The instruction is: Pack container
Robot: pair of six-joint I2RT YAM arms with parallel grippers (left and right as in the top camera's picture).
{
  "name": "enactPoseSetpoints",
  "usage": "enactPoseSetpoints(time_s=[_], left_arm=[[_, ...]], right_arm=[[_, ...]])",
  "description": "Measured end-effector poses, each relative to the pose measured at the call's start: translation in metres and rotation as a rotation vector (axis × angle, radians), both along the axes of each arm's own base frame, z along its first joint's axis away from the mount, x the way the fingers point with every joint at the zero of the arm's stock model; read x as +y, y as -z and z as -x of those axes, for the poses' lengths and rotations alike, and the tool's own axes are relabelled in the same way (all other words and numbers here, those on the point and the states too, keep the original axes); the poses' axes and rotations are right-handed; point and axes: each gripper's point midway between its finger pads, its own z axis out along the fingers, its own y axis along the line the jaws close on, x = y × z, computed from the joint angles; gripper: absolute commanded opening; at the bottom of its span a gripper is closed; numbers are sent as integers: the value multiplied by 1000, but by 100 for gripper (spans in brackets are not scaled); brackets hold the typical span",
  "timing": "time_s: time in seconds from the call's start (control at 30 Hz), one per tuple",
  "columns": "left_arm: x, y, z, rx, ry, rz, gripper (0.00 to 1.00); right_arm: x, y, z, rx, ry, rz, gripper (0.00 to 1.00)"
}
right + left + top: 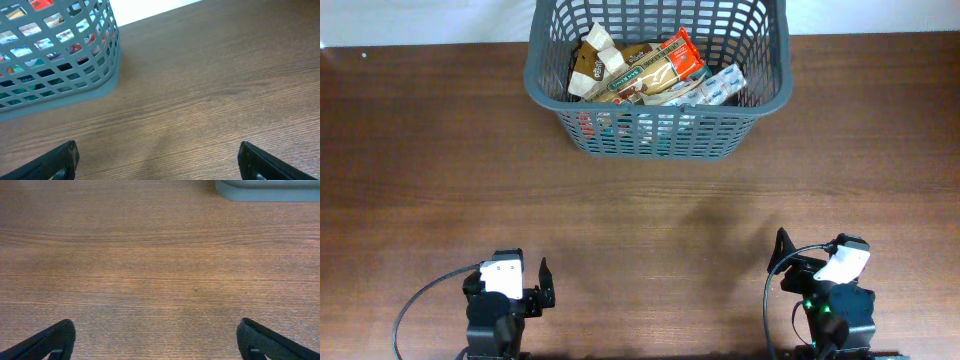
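The container, a dark grey lattice basket, stands at the far middle of the wooden table and holds several snack packets. Its side also shows in the right wrist view, and its base edge shows in the left wrist view. My left gripper is open and empty over bare wood near the front left. My right gripper is open and empty over bare wood near the front right. Both are far from the container.
The brown wooden table runs between the grippers and the basket. A white surface lies beyond the table's far edge. No loose packets show on the table.
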Motion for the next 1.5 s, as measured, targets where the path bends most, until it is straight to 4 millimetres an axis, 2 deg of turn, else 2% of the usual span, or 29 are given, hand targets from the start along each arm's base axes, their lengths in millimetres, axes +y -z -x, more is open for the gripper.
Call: enactPoseSetpoints(time_s=[1.1, 1.27, 1.37, 1.43, 1.5], left_arm=[[0, 0, 0, 0, 0, 0, 99], [14, -2, 1, -4, -67, -45, 99], [20, -17, -7, -76, -102, -59, 99], [22, -39, -16, -173, -117, -55, 99], [23, -69, -26, -303, -130, -43, 99]], right_arm=[[0, 0, 0, 0, 0, -1, 99], [0, 0, 0, 0, 0, 0, 99], [0, 0, 0, 0, 0, -1, 99], [0, 0, 0, 0, 0, -1, 99], [0, 0, 0, 0, 0, 0, 99]])
